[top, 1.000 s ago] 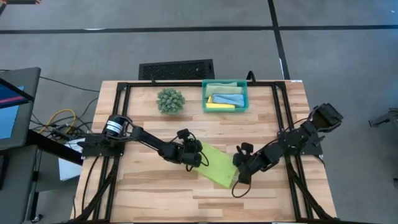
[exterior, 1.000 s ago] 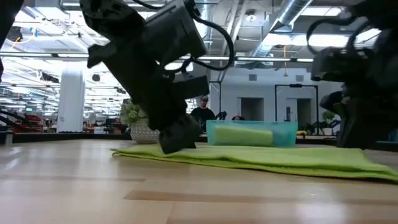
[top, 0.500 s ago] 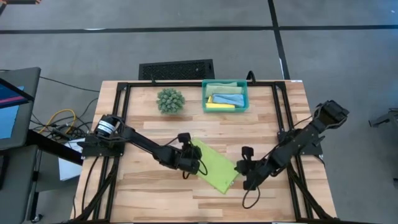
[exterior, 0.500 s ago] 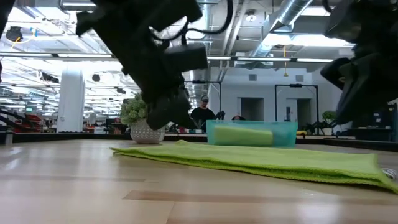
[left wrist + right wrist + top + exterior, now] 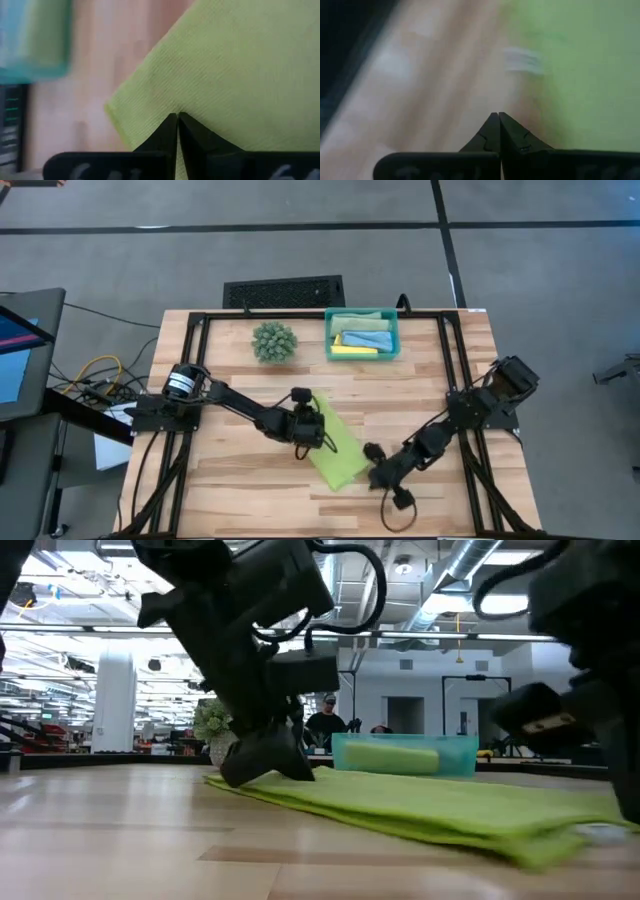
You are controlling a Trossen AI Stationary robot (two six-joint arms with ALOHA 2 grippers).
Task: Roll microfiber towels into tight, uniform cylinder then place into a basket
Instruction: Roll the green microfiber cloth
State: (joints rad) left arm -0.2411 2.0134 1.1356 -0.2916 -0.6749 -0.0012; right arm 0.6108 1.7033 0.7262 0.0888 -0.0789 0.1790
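A lime green microfiber towel (image 5: 335,448) lies flat on the wooden table, narrow, running from the middle toward the near edge; its right end looks thicker in the low view (image 5: 540,838). My left gripper (image 5: 310,430) is shut on top of its far left part. My right gripper (image 5: 380,474) is shut at the towel's near right edge. The teal basket (image 5: 392,332) stands at the far edge and holds rolled sage green, light blue and yellow towels. My left gripper presses its shut fingertips (image 5: 177,118) down on the towel's top face, close to its left edge (image 5: 131,125). The fingers slant down from the table's left. The cloth lies flat on the table under them. My right gripper has its shut fingertips (image 5: 497,118) at the towel's right edge (image 5: 530,107), slanting down from the table's right. The view is blurred, so I cannot tell whether they touch the cloth or only the wood beside it.
A round spiky green plant ball (image 5: 274,341) sits left of the basket. A black slotted grille (image 5: 283,291) lies beyond the far edge. Black frame rails (image 5: 197,380) run along the table's sides. Bare wood lies near the front edge.
My right gripper moved toward the near edge, up to the towel's right side. The towel has turned, its right end swung toward the near edge. My left gripper has rolled and stayed on the towel's left part.
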